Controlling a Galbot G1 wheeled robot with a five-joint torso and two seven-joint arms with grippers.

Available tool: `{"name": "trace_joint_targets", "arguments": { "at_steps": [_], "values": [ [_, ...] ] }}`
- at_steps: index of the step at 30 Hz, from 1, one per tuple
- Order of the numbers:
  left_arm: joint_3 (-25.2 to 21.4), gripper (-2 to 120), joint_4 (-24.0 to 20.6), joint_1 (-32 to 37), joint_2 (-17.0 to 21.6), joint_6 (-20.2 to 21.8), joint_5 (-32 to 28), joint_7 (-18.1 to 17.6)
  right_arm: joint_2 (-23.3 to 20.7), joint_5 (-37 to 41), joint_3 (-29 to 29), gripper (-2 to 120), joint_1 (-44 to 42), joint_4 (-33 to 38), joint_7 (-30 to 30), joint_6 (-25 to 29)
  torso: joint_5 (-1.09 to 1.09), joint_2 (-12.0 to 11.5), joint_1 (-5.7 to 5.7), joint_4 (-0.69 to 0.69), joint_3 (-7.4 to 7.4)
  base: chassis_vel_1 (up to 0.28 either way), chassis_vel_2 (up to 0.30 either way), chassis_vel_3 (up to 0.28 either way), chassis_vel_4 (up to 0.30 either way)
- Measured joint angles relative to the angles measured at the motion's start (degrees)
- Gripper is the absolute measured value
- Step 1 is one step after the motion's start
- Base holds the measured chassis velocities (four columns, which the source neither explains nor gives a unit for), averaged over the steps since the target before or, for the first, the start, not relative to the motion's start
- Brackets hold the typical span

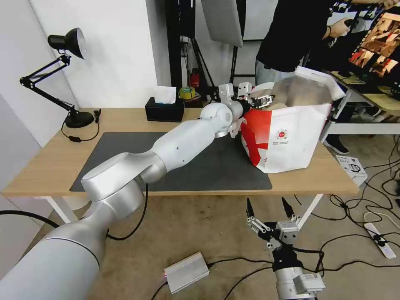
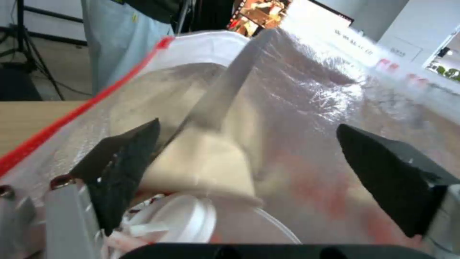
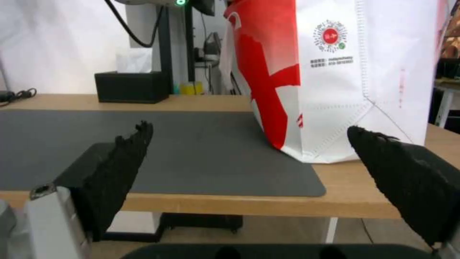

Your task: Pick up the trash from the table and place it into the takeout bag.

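Observation:
The takeout bag (image 1: 287, 141) stands at the right end of the table (image 1: 46, 166), white with red sides and a foil lining (image 2: 311, 90). My left gripper (image 1: 261, 100) reaches over the bag's left rim and is open (image 2: 248, 126) with nothing between its fingers. Below it, inside the bag, lie the beige pulp bowl (image 2: 201, 165), a white cup lid (image 2: 187, 219) and the rim of the white round bowl (image 2: 275, 225). My right gripper (image 1: 268, 207) hangs open in front of the table, a little above the height of the tabletop and facing the bag (image 3: 335, 72).
A dark grey mat (image 1: 208, 166) covers the middle of the table. A black tissue box (image 1: 164, 109) sits at the back edge and a black desk lamp (image 1: 68, 75) at the back left. Cables and a silver box (image 1: 186, 271) lie on the floor. A person stands behind the bag.

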Motion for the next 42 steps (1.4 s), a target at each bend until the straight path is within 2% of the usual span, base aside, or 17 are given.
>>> {"name": "trace_joint_targets", "arguments": {
  "at_steps": [8, 14, 17, 18, 20, 23, 26, 27, 29, 31, 32, 35, 37, 41, 42],
  "values": [
    [-0.3, 100, -0.7, 0.1, 0.2, -0.5, 0.5, 0.0, 0.0, 0.0, 0.0, 100, 0.0, 0.0, 0.0, 0.0, 0.00, 0.0, 0.00, 0.00, 0.00, 0.000, 0.000, 0.000, 0.000],
    [-1.6, 100, -2.9, -0.2, 1.2, -2.3, 0.3, -0.2, 0.0, 0.0, 0.0, 100, 0.0, 0.0, 0.0, 0.0, 0.00, 0.0, 0.00, 0.00, 0.00, 0.000, 0.000, 0.000, 0.000],
    [-2.2, 100, -7.2, -0.5, 3.7, -4.7, 0.6, -1.0, 0.0, 0.0, 0.0, 100, 0.0, 0.0, 0.0, 0.0, 0.00, 0.0, 0.00, 0.00, 0.00, 0.000, 0.000, 0.000, 0.000],
    [-2.2, 100, -7.2, -0.5, 3.7, -4.7, 0.6, -1.0, 0.0, 0.0, 0.0, 100, 0.0, 0.0, 0.0, 0.0, 0.00, 0.0, 0.00, 0.00, 0.00, 0.000, 0.000, 0.000, 0.000],
    [-3.2, 100, -10.7, -0.8, 6.0, -5.5, 1.2, -1.7, 0.0, 0.0, 0.0, 100, 0.0, 0.0, 0.0, 0.0, -0.01, 0.0, 0.00, 0.01, 0.00, 0.000, 0.000, 0.000, 0.000],
    [-3.4, 100, -11.6, -0.8, 6.6, -5.7, 1.5, -1.9, 0.0, 0.0, 0.0, 100, 0.0, 0.0, 0.0, 0.0, -0.01, 0.0, 0.00, 0.01, 0.00, 0.000, 0.000, 0.000, 0.000],
    [-4.5, 100, -17.9, -0.9, 11.6, -8.5, 5.4, -2.9, 0.0, 0.0, 0.0, 100, 0.0, 0.0, 0.0, 0.0, -0.02, 0.0, 0.00, 0.01, 0.00, 0.000, 0.000, 0.000, 0.000],
    [-4.5, 100, -17.9, -0.9, 11.6, -8.5, 5.4, -2.9, 0.0, 0.0, 0.0, 100, 0.0, 0.0, 0.0, 0.0, -0.02, 0.0, 0.00, 0.01, 0.00, 0.000, 0.000, 0.000, 0.000],
    [-4.1, 100, -21.5, -0.6, 14.4, -11.1, 7.4, -3.6, 0.0, 0.0, 0.0, 100, 0.0, 0.0, 0.0, 0.0, -0.01, 0.0, 0.00, 0.00, -0.01, 0.000, 0.000, 0.000, 0.000],
    [-4.0, 100, -27.4, 1.1, 18.4, -13.6, 10.2, -6.4, 0.0, 0.0, 0.0, 100, 0.0, 0.0, 0.0, 0.0, -0.02, 0.0, 0.00, 0.01, 0.00, 0.000, 0.000, 0.000, 0.000],
    [-4.0, 100, -27.4, 1.1, 18.4, -13.6, 10.2, -6.4, 0.0, 0.0, 0.0, 100, 0.0, 0.0, 0.0, 0.0, -0.02, 0.0, 0.00, 0.01, 0.00, 0.000, 0.000, 0.000, 0.000],
    [-4.4, 100, -34.5, 4.4, 22.9, -16.8, 14.9, -10.4, 0.0, 0.0, 0.0, 100, 0.0, 0.0, 0.0, 0.0, -0.02, 0.0, 0.00, 0.00, 0.00, 0.000, 0.000, 0.000, 0.000],
    [-4.6, 100, -36.1, 5.3, 24.0, -17.3, 15.9, -11.3, 0.0, 0.0, 0.0, 100, 0.0, 0.0, 0.0, 0.0, -0.02, 0.0, 0.00, 0.00, 0.00, 0.000, 0.000, 0.000, 0.000],
    [-7.1, 100, -44.6, 12.0, 31.2, -19.1, 21.0, -14.9, 0.0, 0.0, 0.0, 100, 0.0, 0.0, 0.0, 0.0, -0.03, 0.0, 0.00, 0.00, 0.00, 0.000, 0.000, 0.000, 0.000],
    [-7.1, 100, -44.6, 12.0, 31.2, -19.1, 21.0, -14.9, 0.0, 0.0, 0.0, 100, 0.0, 0.0, 0.0, 0.0, -0.03, 0.0, 0.00, 0.00, 0.00, 0.000, 0.000, 0.000, 0.000]
  ]
}}
